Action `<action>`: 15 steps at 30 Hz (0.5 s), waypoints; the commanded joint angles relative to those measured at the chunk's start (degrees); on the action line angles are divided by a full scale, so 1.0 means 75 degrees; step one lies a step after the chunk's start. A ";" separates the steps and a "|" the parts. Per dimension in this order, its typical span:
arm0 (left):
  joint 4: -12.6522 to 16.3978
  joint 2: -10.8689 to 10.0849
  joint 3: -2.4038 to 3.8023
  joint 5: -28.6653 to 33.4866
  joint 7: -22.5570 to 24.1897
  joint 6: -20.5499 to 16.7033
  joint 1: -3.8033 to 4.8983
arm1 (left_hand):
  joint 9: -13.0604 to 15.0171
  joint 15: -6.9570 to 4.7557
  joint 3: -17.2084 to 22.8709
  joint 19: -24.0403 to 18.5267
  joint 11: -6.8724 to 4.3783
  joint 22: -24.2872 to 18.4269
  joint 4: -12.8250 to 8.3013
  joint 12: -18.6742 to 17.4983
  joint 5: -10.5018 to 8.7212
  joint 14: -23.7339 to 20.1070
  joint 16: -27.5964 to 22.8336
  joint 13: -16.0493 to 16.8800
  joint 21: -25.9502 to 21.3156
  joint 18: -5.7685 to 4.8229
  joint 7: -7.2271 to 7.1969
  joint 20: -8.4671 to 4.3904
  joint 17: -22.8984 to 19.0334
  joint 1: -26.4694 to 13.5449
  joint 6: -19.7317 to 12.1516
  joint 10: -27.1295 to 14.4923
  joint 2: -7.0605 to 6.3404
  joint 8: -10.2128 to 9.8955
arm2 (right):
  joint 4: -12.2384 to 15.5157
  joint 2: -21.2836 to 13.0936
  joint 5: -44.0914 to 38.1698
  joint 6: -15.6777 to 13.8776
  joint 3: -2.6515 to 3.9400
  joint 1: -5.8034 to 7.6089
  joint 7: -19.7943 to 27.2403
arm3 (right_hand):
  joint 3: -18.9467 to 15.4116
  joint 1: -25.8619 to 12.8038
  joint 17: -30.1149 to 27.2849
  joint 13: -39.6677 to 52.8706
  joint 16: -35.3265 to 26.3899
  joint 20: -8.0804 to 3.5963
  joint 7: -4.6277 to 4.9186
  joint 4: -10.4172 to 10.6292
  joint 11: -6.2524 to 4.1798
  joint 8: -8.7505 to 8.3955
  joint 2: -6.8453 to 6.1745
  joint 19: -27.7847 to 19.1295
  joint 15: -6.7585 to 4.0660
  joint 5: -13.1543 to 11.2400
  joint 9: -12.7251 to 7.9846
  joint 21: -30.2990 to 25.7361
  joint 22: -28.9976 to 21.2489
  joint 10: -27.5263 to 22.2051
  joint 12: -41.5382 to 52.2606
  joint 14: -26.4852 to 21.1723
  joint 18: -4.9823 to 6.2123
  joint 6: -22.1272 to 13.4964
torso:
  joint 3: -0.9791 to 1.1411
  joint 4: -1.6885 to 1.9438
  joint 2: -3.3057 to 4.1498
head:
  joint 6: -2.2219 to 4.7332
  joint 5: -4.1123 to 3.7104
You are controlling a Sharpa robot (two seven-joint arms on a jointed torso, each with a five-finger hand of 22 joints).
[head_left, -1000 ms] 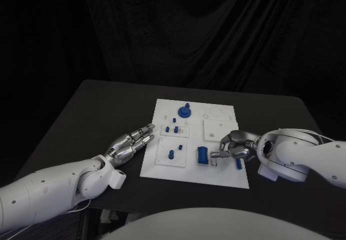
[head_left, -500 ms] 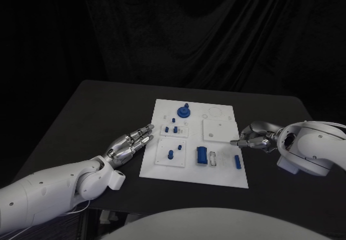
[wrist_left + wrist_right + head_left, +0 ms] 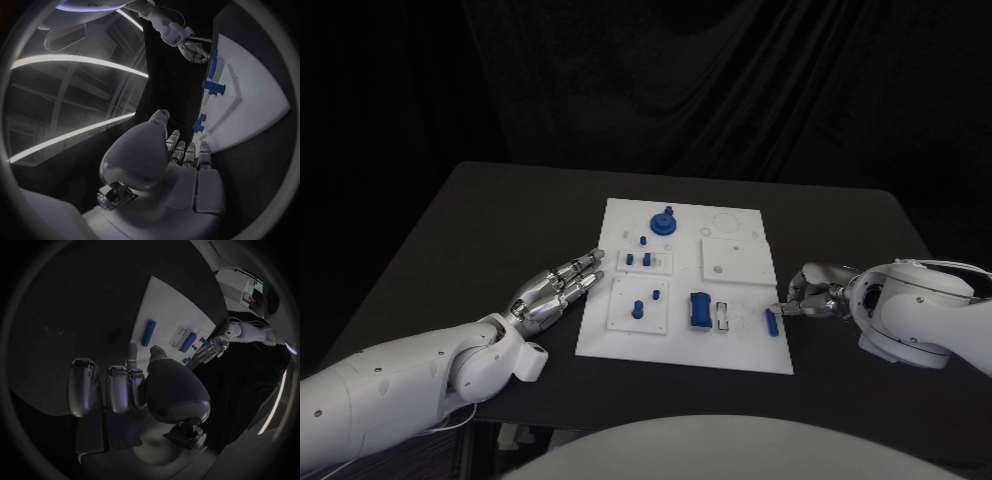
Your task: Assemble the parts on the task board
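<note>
On the black surface (image 3: 488, 220) in the head view lies the white rectangular task board (image 3: 733, 345), carrying small blue plastic parts: a round knobbed piece (image 3: 666, 221) near its far edge, short pegs (image 3: 639, 259) standing in a small plate, a stubby cylinder (image 3: 700, 311) lying flat, and a slim blue bar (image 3: 772, 321) near the board's right edge. The left hand (image 3: 560, 288) rests just beside the board's left edge, fingers straight and slightly apart, holding nothing. The right hand (image 3: 815, 290) sits just off the right edge, near the bar, fingers curled inward; nothing blue is visible within them.

In the left wrist view, the left hand's fingers (image 3: 187, 152) lie flat, reaching toward the board's edge (image 3: 250, 115), blue parts standing beyond.

In the right wrist view, the right hand's fingers (image 3: 119, 387) hang loosely bent above the dark surface, the bar (image 3: 148, 333) just beyond the thumb and index fingertips.

The parts look light, rigid and smooth, probably slippery; the bar is best pinched across its narrow sides at mid-length. The board's sockets are too small to make out, and the right hand's fingertips are partly hidden behind its knuckles.
</note>
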 commanded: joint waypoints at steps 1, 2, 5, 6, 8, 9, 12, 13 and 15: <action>0.0009 0.0022 0.0003 0.0037 0.0366 0.0039 -0.0011 | -0.0002 -0.0032 0.0051 0.0018 -0.0017 0.0001 -0.0010 0.0003 0.0045 -0.0002 -0.0028 0.0004 -0.0005 -0.0016 -0.0016 0.0030 -0.0008 -0.0054 -0.0051 0.0002 0.0015 0.0021 | -0.0037 0.0055 -0.0510 0.0153 0.0002 -0.0074 -0.0278 | 0.0033 0.0037 0.1345 0.2004 -0.0037 0.0062 0.0008 0.0008 0.0045 -0.0062 -0.0001 0.0334 0.0053 -0.0072 -0.0041 0.0022 0.1608 0.0810 0.0019 0.0657 0.0065 0.0056 | 0.0006 -0.0010 -0.0003 | -0.0002 -0.0007; 0.0008 0.0023 0.0003 0.0037 0.0365 0.0041 -0.0012 | -0.0002 -0.0032 0.0051 0.0018 -0.0017 0.0001 -0.0010 0.0003 0.0045 -0.0002 -0.0028 0.0004 -0.0005 -0.0016 -0.0016 0.0030 -0.0008 -0.0054 -0.0051 0.0002 0.0015 0.0021 | -0.0046 0.0073 -0.0519 0.0152 0.0002 -0.0092 -0.0275 | 0.0033 0.0037 0.1344 0.2004 -0.0037 0.0062 0.0010 0.0008 0.0047 -0.0072 -0.0001 0.0332 0.0055 -0.0084 -0.0050 0.0018 0.1607 0.0810 0.0019 0.0657 0.0066 0.0057 | 0.0009 -0.0014 -0.0002 | -0.0002 0.0001; 0.0003 0.0024 0.0003 0.0037 0.0361 0.0043 -0.0012 | -0.0002 -0.0032 0.0051 0.0018 -0.0017 0.0001 -0.0010 0.0003 0.0045 -0.0002 -0.0028 0.0004 -0.0005 -0.0016 -0.0016 0.0030 -0.0008 -0.0054 -0.0051 0.0002 0.0015 0.0021 | -0.0079 0.0135 -0.0537 0.0152 0.0002 -0.0144 -0.0257 | 0.0034 0.0036 0.1340 0.2004 -0.0040 0.0066 0.0019 0.0008 0.0053 -0.0112 -0.0001 0.0333 0.0059 -0.0129 -0.0083 0.0021 0.1608 0.0810 0.0019 0.0656 0.0065 0.0058 | 0.0008 -0.0007 -0.0008 | -0.0002 0.0010; 0.0002 0.0023 0.0003 0.0037 0.0360 0.0043 -0.0012 | -0.0002 -0.0032 0.0051 0.0018 -0.0017 0.0001 -0.0010 0.0003 0.0045 -0.0002 -0.0028 0.0004 -0.0005 -0.0016 -0.0016 0.0030 -0.0008 -0.0054 -0.0051 0.0002 0.0015 0.0021 | -0.0091 0.0152 -0.0540 0.0162 0.0002 -0.0155 -0.0249 | 0.0035 0.0034 0.1340 0.2004 -0.0040 0.0067 0.0022 0.0009 0.0055 -0.0125 0.0001 0.0332 0.0061 -0.0137 -0.0093 0.0018 0.1607 0.0810 0.0019 0.0656 0.0065 0.0057 | 0.0006 -0.0003 -0.0010 | -0.0002 0.0016; 0.0002 0.0019 0.0003 0.0037 0.0356 0.0039 -0.0012 | -0.0002 -0.0032 0.0051 0.0018 -0.0017 0.0001 -0.0010 0.0003 0.0045 -0.0002 -0.0028 0.0004 -0.0005 -0.0016 -0.0016 0.0030 -0.0008 -0.0054 -0.0051 0.0002 0.0015 0.0021 | -0.0109 0.0184 -0.0545 0.0204 0.0002 -0.0172 -0.0232 | 0.0039 0.0034 0.1334 0.2004 -0.0044 0.0072 0.0035 0.0009 0.0065 -0.0182 0.0007 0.0328 0.0068 -0.0152 -0.0137 0.0006 0.1603 0.0810 0.0019 0.0655 0.0068 0.0047 | 0.0005 -0.0001 -0.0008 | -0.0002 0.0019; 0.0004 0.0016 0.0003 0.0037 0.0353 0.0037 -0.0012 | -0.0002 -0.0032 0.0055 0.0019 -0.0015 0.0003 -0.0014 0.0003 0.0045 -0.0002 -0.0028 0.0004 -0.0005 -0.0014 -0.0013 0.0031 -0.0008 -0.0054 -0.0050 0.0002 0.0017 0.0021 | -0.0116 0.0199 -0.0547 0.0227 0.0002 -0.0178 -0.0224 | 0.0044 0.0034 0.1333 0.2004 -0.0044 0.0079 0.0050 0.0009 0.0078 -0.0249 0.0013 0.0329 0.0078 -0.0160 -0.0190 0.0010 0.1604 0.0810 0.0019 0.0655 0.0066 0.0039 | 0.0005 -0.0004 -0.0009 | -0.0002 0.0025; 0.0007 0.0009 0.0003 0.0037 0.0344 0.0033 -0.0012 | -0.0002 -0.0032 0.0055 0.0019 -0.0015 0.0003 -0.0014 0.0003 0.0045 -0.0002 -0.0028 0.0004 -0.0005 -0.0014 -0.0013 0.0031 -0.0008 -0.0054 -0.0050 0.0002 0.0017 0.0021 | -0.0136 0.0246 -0.0551 0.0307 0.0002 -0.0194 -0.0200 | 0.0050 0.0033 0.1338 0.2004 -0.0042 0.0091 0.0071 0.0008 0.0096 -0.0347 0.0021 0.0332 0.0092 -0.0170 -0.0268 0.0017 0.1607 0.0810 0.0019 0.0656 0.0064 0.0039 | 0.0005 -0.0006 -0.0006 | -0.0002 0.0015; 0.0007 0.0007 0.0003 0.0037 0.0339 0.0033 -0.0012 | -0.0002 -0.0032 0.0055 0.0019 -0.0015 0.0003 -0.0014 0.0003 0.0045 -0.0002 -0.0028 0.0004 -0.0005 -0.0014 -0.0013 0.0031 -0.0008 -0.0054 -0.0050 0.0002 0.0017 0.0021 | -0.0143 0.0262 -0.0552 0.0335 0.0002 -0.0200 -0.0190 | 0.0057 0.0044 0.1332 0.2004 -0.0045 0.0112 0.0110 0.0002 0.0127 -0.0511 0.0018 0.0330 0.0119 -0.0180 -0.0391 0.0012 0.1606 0.0810 0.0019 0.0655 0.0064 0.0034 | 0.0004 -0.0004 -0.0005 | -0.0002 0.0011; 0.0007 0.0005 0.0003 0.0037 0.0331 0.0034 -0.0012 | -0.0002 -0.0032 0.0055 0.0019 -0.0015 0.0003 -0.0014 0.0003 0.0045 -0.0002 -0.0028 0.0004 -0.0005 -0.0014 -0.0013 0.0031 -0.0008 -0.0054 -0.0050 0.0002 0.0017 0.0021 | -0.0161 0.0308 -0.0554 0.0364 0.0002 -0.0217 -0.0160 | 0.0068 0.0058 0.1339 0.2004 -0.0041 0.0133 0.0135 0.0002 0.0153 -0.0649 0.0019 0.0331 0.0141 -0.0188 -0.0506 0.0014 0.1607 0.0810 0.0019 0.0656 0.0064 0.0062 | 0.0003 0.0002 -0.0004 | -0.0002 0.0005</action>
